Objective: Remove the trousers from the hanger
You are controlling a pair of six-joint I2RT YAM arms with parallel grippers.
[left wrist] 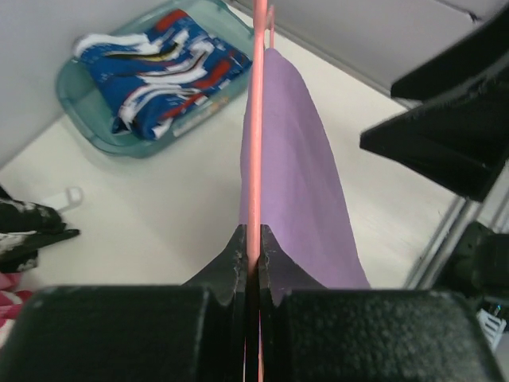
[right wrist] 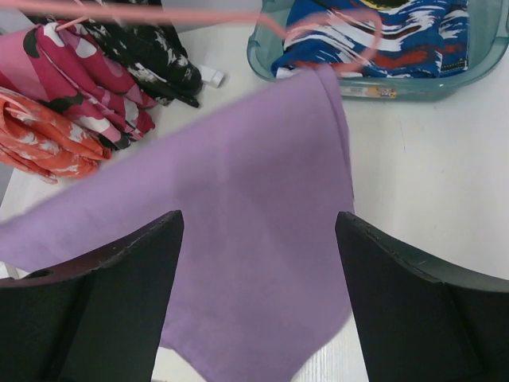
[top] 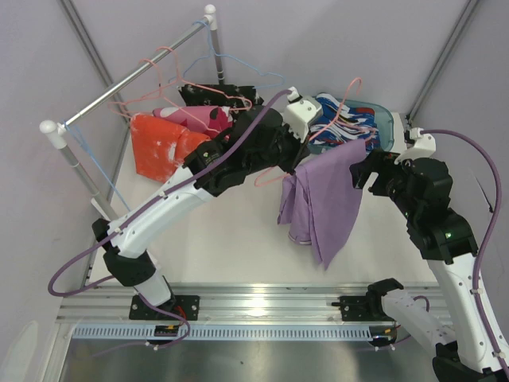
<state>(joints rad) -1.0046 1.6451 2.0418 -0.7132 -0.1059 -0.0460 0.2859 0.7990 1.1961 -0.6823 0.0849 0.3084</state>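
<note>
There are five pairs of trousers: one blue-white-red patterned pair [right wrist: 382, 32], one lavender pair [top: 322, 199], one orange pair [top: 155, 147], one pink-magenta patterned pair [top: 203, 118] and one black pair with white speckles [right wrist: 151, 52]. There is one teal bin [right wrist: 445, 86], one rail [top: 131, 79] and one desk [top: 215, 247]. The wire hangers come in two colours. One pink hanger [left wrist: 256, 119] carries the lavender pair. On the rail hang further pink wires [top: 159, 54] and blue wires [top: 246, 65], which cross too much for a sure count. There are two arms, each with one end effector: the left end effector [left wrist: 253, 239] and the right end effector [right wrist: 258, 215].
</note>
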